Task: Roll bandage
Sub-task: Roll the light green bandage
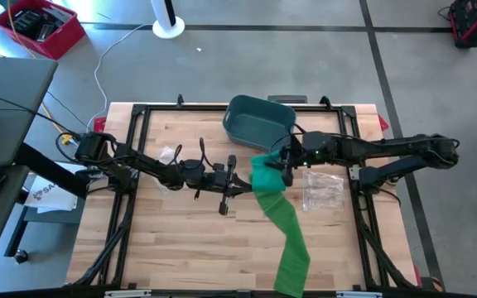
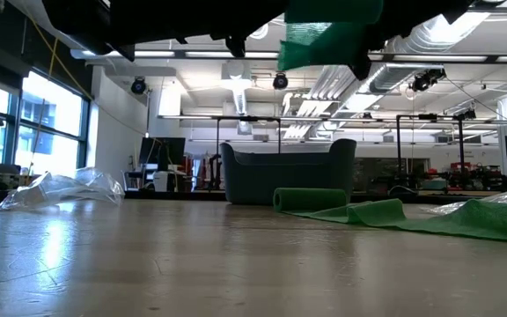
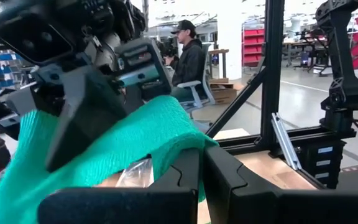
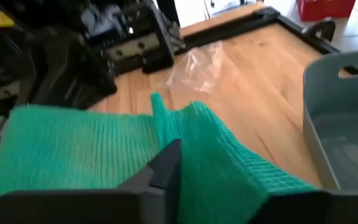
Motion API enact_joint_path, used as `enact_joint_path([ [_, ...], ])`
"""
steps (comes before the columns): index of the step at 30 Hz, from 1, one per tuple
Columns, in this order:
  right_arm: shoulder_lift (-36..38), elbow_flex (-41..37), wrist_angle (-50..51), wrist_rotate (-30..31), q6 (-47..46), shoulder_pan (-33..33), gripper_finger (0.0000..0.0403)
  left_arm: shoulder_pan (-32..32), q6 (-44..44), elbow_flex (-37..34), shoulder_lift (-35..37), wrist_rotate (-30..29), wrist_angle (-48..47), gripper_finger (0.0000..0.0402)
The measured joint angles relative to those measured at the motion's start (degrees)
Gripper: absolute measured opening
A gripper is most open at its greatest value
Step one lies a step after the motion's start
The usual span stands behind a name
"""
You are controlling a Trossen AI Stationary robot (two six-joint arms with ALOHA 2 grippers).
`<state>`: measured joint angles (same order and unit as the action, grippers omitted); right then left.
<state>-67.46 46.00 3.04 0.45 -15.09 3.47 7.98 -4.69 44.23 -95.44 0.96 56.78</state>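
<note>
A long green bandage (image 1: 288, 236) lies on the wooden table, from the middle to the near edge. Its far end lies on the table, below a separate raised teal bandage. A rolled part (image 2: 311, 199) rests on the table in front of the bin. My right gripper (image 1: 281, 165) reaches in from the right and is opening at the raised bandage (image 4: 73, 149). My left gripper (image 1: 240, 184) is shut just left of the raised bandage. In its wrist view its fingers (image 3: 202, 177) stand in front of the teal cloth (image 3: 135, 134). My right gripper is opening at the teal bandage, coming about level from the table's right. The cloth lies in folds over the fingers (image 4: 166, 165) and hides the place of contact. That bandage is lifted clear; the green one lies on the table. My left gripper's shut fingertips are right at the raised cloth (image 3: 166, 146); I cannot tell whether they touch it.
A grey-blue bin (image 1: 232, 124) stands at the table's far middle, just behind both grippers. One crumpled clear plastic bag (image 1: 169, 156) lies to the left under the left arm, another (image 1: 321, 190) to the right of the bandage. A person sits in the room beyond.
</note>
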Motion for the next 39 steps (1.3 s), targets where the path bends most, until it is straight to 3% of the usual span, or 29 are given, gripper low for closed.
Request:
enact_joint_path([
  [8,0.0,0.0,0.9,-2.0,1.2,1.7,0.0192,0.1,1.7,0.0,0.0,-0.2,-1.6,0.0000],
  [11,0.4,0.0,0.7,-10.1,1.6,3.6,0.0198,0.1,2.4,0.0,0.0,-0.4,-2.1,0.0000],
  [17,0.4,0.0,2.5,-31.8,3.2,7.5,0.0200,0.1,2.6,0.0,0.0,-1.1,-2.6,0.0000],
  [19,0.4,0.0,1.9,-34.0,3.5,8.3,0.0200,0.1,2.6,0.0,0.0,-1.3,-2.6,0.0000],
  [25,0.5,0.0,1.0,-28.4,5.2,9.8,0.0200,0.1,2.7,0.0,0.0,-1.5,-2.6,0.0000],
  [31,3.3,0.0,4.4,-26.2,16.7,5.4,0.0200,1.3,1.3,0.0,0.0,-1.7,-0.3,0.0000],
  [39,7.2,0.0,12.8,-3.2,24.0,-5.8,0.0199,3.0,-1.5,0.0,1.8,-1.6,4.2,0.0000],
])
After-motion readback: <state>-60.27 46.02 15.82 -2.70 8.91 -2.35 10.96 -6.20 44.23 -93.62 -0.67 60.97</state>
